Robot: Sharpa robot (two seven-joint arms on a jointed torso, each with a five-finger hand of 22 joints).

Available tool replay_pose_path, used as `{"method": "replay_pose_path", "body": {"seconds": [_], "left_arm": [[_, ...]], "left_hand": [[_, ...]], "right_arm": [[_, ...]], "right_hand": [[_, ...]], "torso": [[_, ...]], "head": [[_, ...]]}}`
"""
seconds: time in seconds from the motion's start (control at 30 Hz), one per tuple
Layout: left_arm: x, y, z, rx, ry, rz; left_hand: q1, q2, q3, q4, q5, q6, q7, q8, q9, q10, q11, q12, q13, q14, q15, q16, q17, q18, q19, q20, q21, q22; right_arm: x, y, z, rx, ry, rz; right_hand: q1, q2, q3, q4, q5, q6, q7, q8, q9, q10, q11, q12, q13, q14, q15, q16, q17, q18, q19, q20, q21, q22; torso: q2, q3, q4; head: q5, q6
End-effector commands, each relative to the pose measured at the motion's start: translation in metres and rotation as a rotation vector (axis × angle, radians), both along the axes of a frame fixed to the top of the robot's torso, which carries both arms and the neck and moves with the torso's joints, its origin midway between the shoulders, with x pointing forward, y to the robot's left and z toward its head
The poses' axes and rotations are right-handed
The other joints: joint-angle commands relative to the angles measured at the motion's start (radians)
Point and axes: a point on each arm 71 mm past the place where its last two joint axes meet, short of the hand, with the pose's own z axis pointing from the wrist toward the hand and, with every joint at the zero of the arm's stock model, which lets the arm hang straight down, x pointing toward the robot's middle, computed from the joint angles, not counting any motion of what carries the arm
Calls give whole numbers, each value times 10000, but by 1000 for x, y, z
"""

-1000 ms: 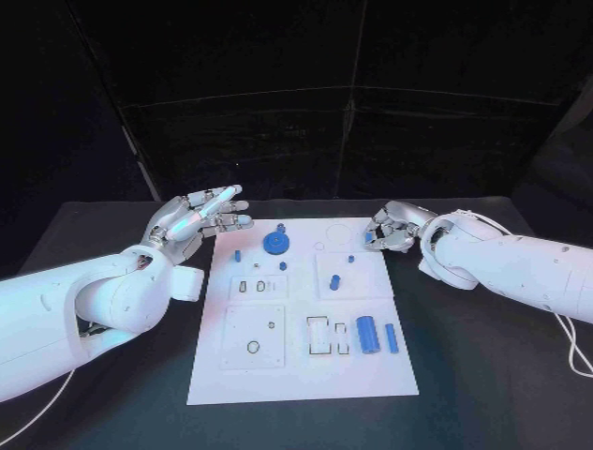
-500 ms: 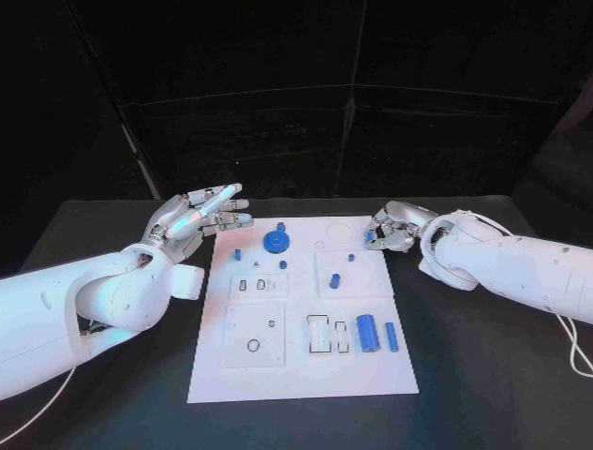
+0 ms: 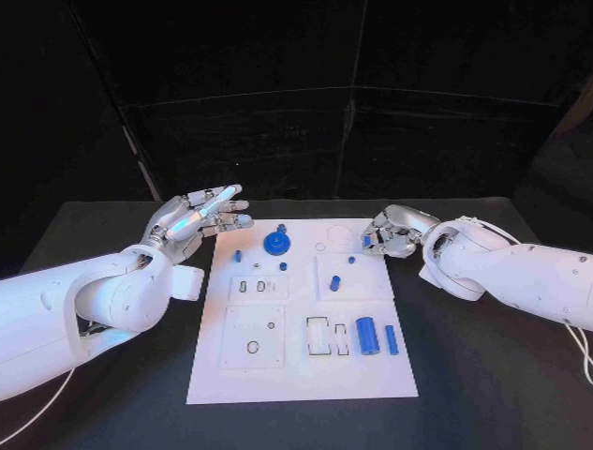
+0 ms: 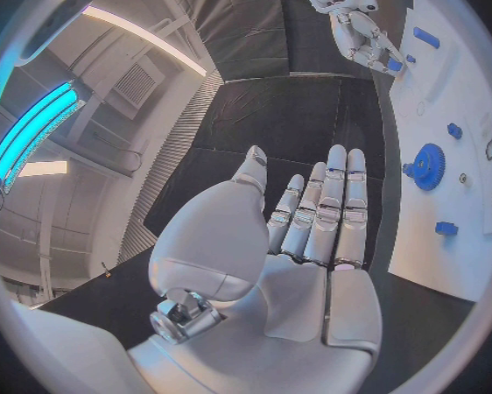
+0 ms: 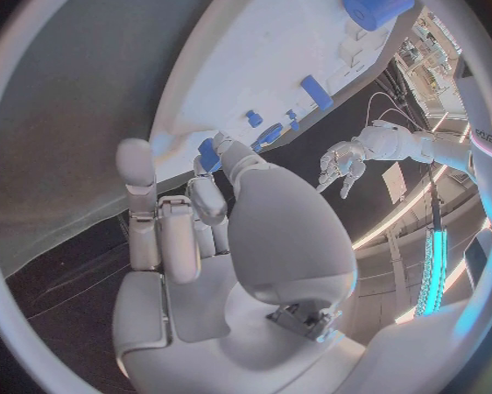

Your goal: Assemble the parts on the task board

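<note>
The white task board (image 3: 296, 370) lies in the middle of the black table. On it are a blue gear (image 3: 277, 244), a large blue cylinder (image 3: 368, 335), a thin blue bar (image 3: 391, 338) and several small blue pegs. My left hand (image 3: 195, 217) hovers off the board's far left corner, fingers stretched out and apart, holding nothing; the left wrist view shows its bare palm (image 4: 301, 236) beside the gear (image 4: 426, 166). My right hand (image 3: 393, 230) is at the far right corner, fingers curled, pinching a small blue part (image 3: 368, 242), which shows at its fingertips (image 5: 207, 158).
Rectangular and round recesses mark the board's near half (image 3: 326, 336). Black table surface surrounds the board on all sides, with a dark backdrop behind. A white cable (image 3: 586, 361) runs along the right arm.
My right forearm has sunk slightly and the hand has turned a little over the board's corner, still with the small blue part. The left hand has not moved.
</note>
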Motion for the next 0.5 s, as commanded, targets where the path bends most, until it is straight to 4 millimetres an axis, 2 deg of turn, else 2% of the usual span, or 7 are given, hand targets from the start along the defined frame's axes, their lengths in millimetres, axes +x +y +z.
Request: {"method": "replay_pose_path", "body": {"seconds": [0.03,0.27,0.37,0.5], "left_arm": [[0,-1,2,-40,-95,-107],[0,-1,2,-40,-100,-105],[0,-1,2,-40,-102,-106],[0,-1,2,-39,-106,-105]], "left_hand": [[-20,96,-38,-28,15,60,831,-36,14,28,19,-30,0,17,42,-39,3,40,-16,30,-49,-14],[-20,96,-38,-28,15,60,831,-36,14,28,19,-30,0,17,42,-39,3,40,-16,30,-49,-14],[-20,96,-38,-28,15,60,831,-36,14,28,19,-30,0,17,42,-39,3,40,-16,30,-49,-14],[-20,96,-38,-28,15,60,831,-36,14,28,19,-30,0,17,42,-39,3,40,-16,30,-49,-14]], "right_arm": [[-2,9,12,157,-185,-2],[-2,34,38,257,-379,300],[-2,47,43,232,-379,460],[-4,69,46,175,-337,789]], "right_hand": [[-70,37,35,7,35,65,-10,63,10,33,-32,12,12,827,-61,41,1551,-137,2,-59,32,9],[-86,6,28,3,22,61,-9,63,5,42,-32,16,20,830,-65,47,1563,-138,9,-63,36,17],[-86,6,28,3,22,61,-9,63,5,42,-32,16,20,830,-65,47,1563,-138,9,-63,36,17],[-87,5,28,3,21,61,-9,63,5,42,-32,16,19,830,-65,46,1562,-138,10,-63,37,17]], "torso": [[-7,-9,5],[-6,-14,30],[-15,-16,19],[18,3,26]], "head": [[23,14],[61,53],[141,37],[279,9]]}}
